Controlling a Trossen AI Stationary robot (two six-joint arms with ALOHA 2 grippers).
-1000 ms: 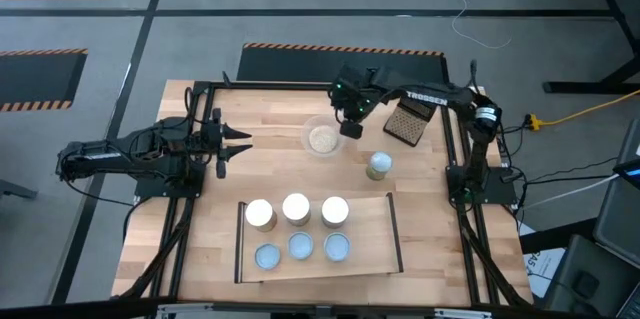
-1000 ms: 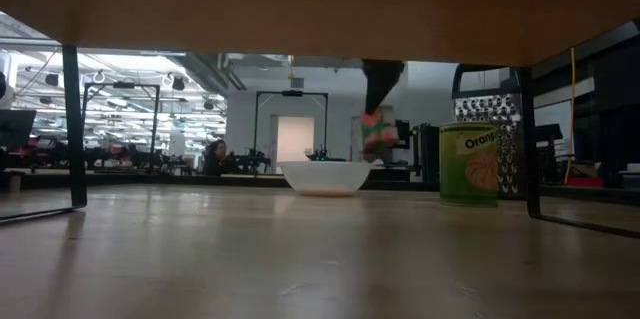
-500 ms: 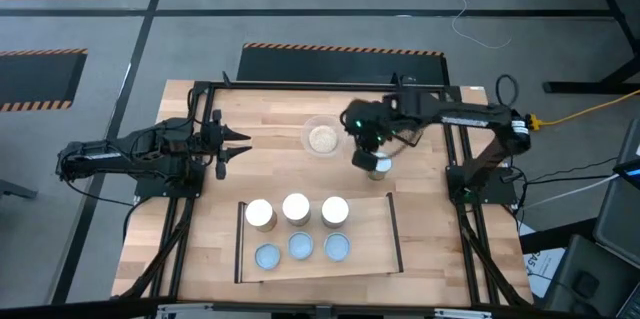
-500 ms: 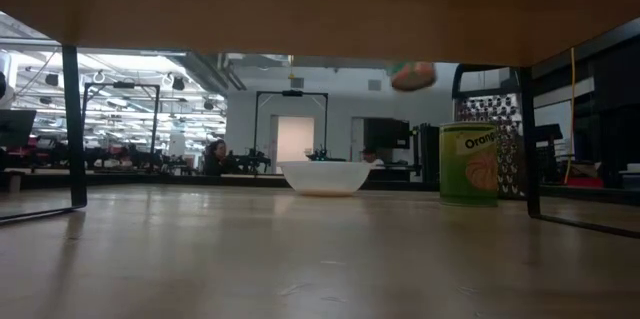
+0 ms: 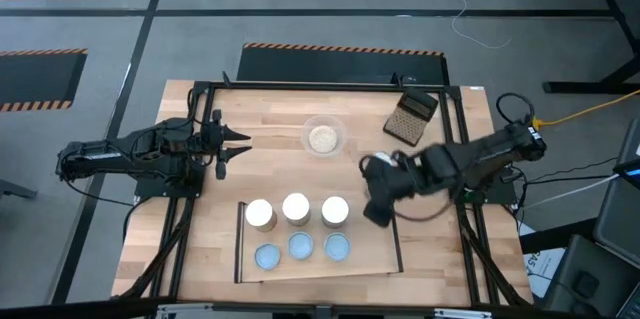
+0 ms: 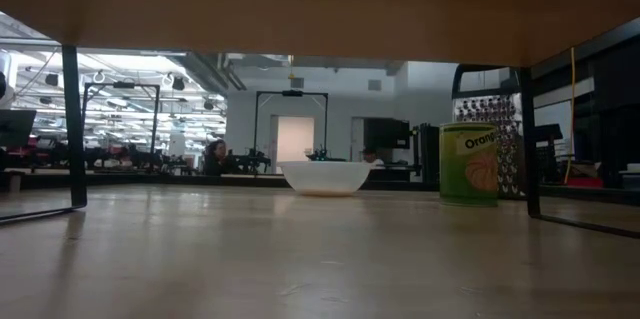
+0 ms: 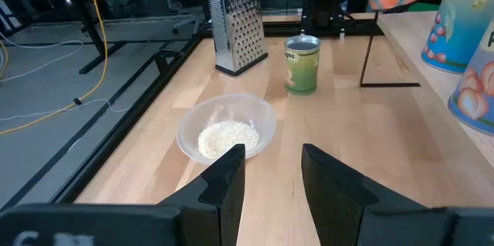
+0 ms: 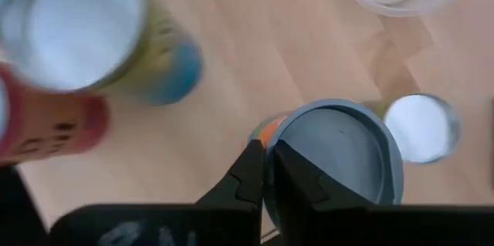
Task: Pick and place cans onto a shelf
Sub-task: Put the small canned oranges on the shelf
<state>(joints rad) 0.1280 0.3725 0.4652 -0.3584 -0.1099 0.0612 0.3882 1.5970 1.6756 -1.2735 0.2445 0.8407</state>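
- The right gripper (image 5: 375,209) was clenched on a can (image 8: 333,160), held above the shelf (image 5: 392,234) at its right end.
- Six cans (image 5: 296,208) stood on the shelf.
- One can (image 7: 302,65) stood beyond the shelf, near the bowl (image 5: 323,137).
- The left gripper (image 5: 235,145), fingers apart, waited left of the bowl.

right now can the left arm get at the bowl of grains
Probably yes. The left gripper, jaws open, points straight at the bowl with only bare tabletop between them. The right gripper holds a can over by the shelf, off that path.
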